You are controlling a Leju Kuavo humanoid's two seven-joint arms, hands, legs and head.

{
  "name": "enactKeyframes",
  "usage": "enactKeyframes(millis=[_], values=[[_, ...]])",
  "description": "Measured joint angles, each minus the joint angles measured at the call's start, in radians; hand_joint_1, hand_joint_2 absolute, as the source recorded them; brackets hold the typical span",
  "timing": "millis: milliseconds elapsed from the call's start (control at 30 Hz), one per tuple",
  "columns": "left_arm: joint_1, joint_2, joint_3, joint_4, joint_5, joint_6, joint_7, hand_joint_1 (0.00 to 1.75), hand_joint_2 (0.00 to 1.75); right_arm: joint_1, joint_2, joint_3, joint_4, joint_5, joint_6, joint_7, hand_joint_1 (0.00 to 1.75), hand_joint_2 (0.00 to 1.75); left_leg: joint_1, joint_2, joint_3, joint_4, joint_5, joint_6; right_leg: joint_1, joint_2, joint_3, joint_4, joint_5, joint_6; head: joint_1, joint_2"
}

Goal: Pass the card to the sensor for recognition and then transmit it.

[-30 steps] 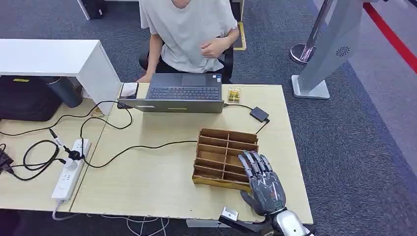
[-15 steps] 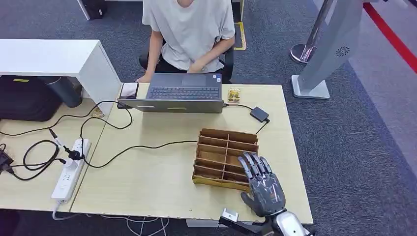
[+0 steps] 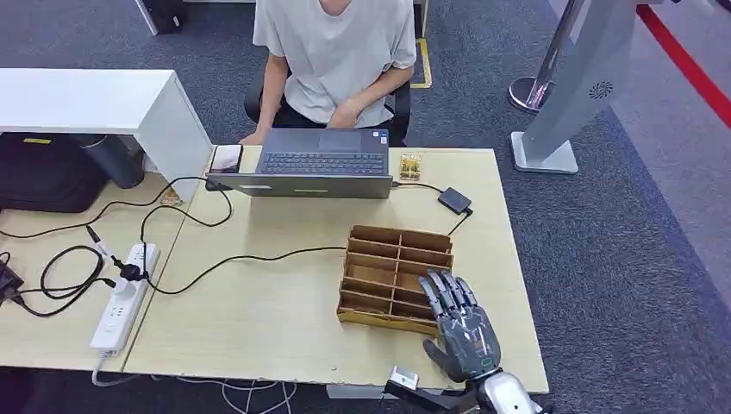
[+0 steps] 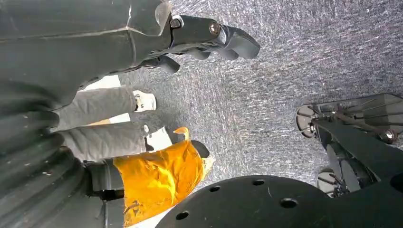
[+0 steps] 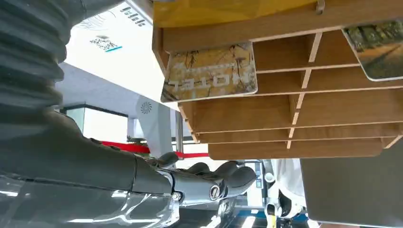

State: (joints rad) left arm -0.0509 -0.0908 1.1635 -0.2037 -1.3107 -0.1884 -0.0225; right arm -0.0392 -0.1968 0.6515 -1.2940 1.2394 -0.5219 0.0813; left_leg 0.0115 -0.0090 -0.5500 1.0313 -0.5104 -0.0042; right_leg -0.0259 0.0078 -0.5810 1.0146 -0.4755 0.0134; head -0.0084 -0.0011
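The right hand point(image 3: 464, 332) sits at the lower right of the head view, low over the near right corner of the wooden divider box point(image 3: 396, 278); its fingers point(image 3: 444, 291) are stretched forward and a little apart over the nearest compartments, and I see nothing held in them. In the right wrist view the box's slots run across the upper half of the frame; a patterned card point(image 5: 209, 72) leans in a slot at upper centre, with the corner of a second card point(image 5: 377, 49) at the upper right edge; the hand's dark fingers point(image 5: 223, 179) lie in the lower middle, apart from both cards. The left hand point(image 4: 199, 35) appears in its own wrist view over grey carpet, its dark fingers curled at upper centre, holding nothing that I can make out; whether they are closed or merely bent, I cannot tell.

By my reading the task is at its very start; the card is in the box and not yet gripped; picking it out, bringing it to the sensor and handing it on are all left. A small black unit point(image 3: 454, 200) on a cable lies on the surface above the box, right of the laptop point(image 3: 310, 170); it may be the sensor, though I cannot confirm that. A person point(image 3: 338, 56) sits behind the laptop at top centre.
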Motion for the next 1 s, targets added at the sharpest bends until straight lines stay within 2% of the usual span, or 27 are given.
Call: enactKeyframes(millis=[67, 100, 900, 1000], values=[[0.000, 0.000, 0.000, 0.000, 0.000, 0.000, 0.000, 0.00, 1.75, 0.000, 0.000, 0.000, 0.002, -0.002, 0.000, 0.000, 0.00, 1.75, 0.000, 0.000, 0.000, 0.000, 0.000, 0.000, 0.000, 0.000, 0.000, 0.000, 0.000, 0.000, 0.000, 0.000], [0.000, 0.000, 0.000, 0.000, 0.000, 0.000, 0.000, 0.00, 1.75, 0.000, 0.000, 0.000, 0.003, -0.003, 0.000, 0.000, 1.75, 1.75, 0.000, 0.000, 0.000, 0.000, 0.000, 0.000, 0.000, 0.000, 0.000, 0.000, 0.000, 0.000, 0.000, 0.000], [0.000, 0.000, 0.001, 0.000, 0.000, 0.000, 0.000, 0.00, 1.75, 0.007, 0.003, -0.008, -0.001, -0.066, -0.003, -0.018, 1.75, 1.75, 0.000, 0.000, 0.000, 0.000, 0.000, 0.000, 0.000, 0.000, 0.000, 0.000, 0.000, 0.000, 0.000, 0.000], [0.000, 0.000, 0.000, 0.000, -0.022, -0.002, -0.020, 0.00, 1.75, 0.010, 0.003, -0.014, -0.005, -0.067, -0.002, -0.021, 1.75, 1.75, 0.000, 0.000, 0.000, 0.000, 0.000, 0.000, 0.000, 0.000, 0.000, 0.000, 0.000, 0.000, 0.000, 0.000]])
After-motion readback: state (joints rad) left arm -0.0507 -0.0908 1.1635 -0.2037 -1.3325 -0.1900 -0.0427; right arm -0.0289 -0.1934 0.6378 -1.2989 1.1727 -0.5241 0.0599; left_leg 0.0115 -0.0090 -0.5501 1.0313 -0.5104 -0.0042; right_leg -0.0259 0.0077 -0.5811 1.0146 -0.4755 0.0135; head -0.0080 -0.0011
